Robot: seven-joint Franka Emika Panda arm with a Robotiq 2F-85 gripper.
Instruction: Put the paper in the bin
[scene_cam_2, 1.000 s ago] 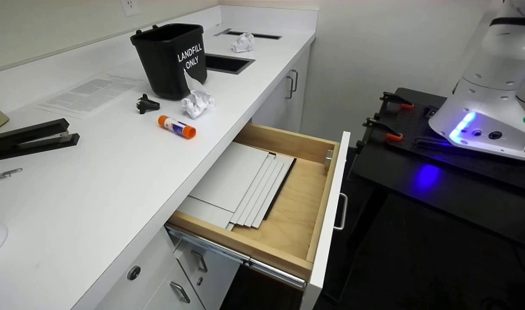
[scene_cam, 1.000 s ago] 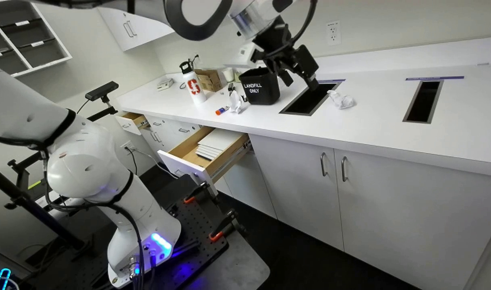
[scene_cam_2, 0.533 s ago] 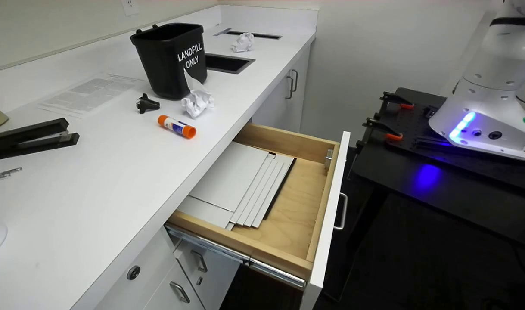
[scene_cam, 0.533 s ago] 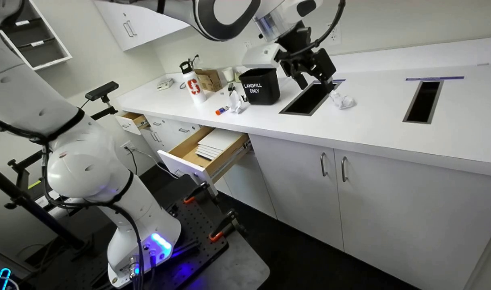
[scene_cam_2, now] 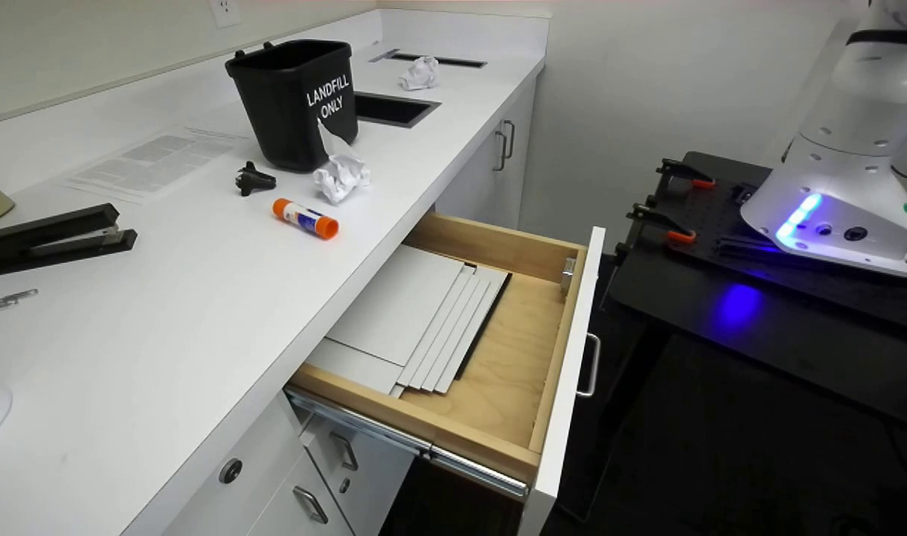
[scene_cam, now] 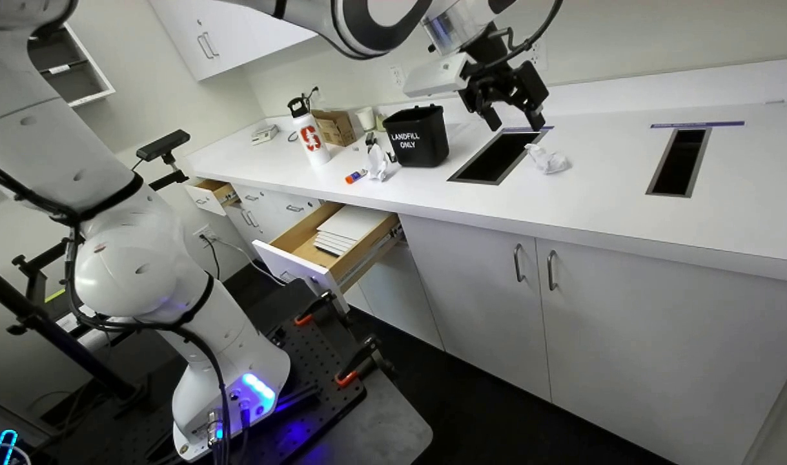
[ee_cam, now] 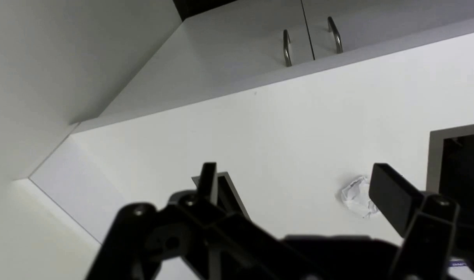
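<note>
In the wrist view we saw the gripper (ee_cam: 295,182), fingers wide apart, one of them hiding part of a crumpled paper (ee_cam: 355,197) that lay on the counter (ee_cam: 279,136) just beside a slot (ee_cam: 466,167) cut off by the frame. Near the bin (scene_cam_2: 282,119), whose inside was too dark to read, sat a second paper (scene_cam_2: 341,179); in an exterior view the arm (scene_cam_2: 844,156) was cut off too.

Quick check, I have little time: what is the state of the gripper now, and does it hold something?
Gripper: open wide, holding nothing.
</note>
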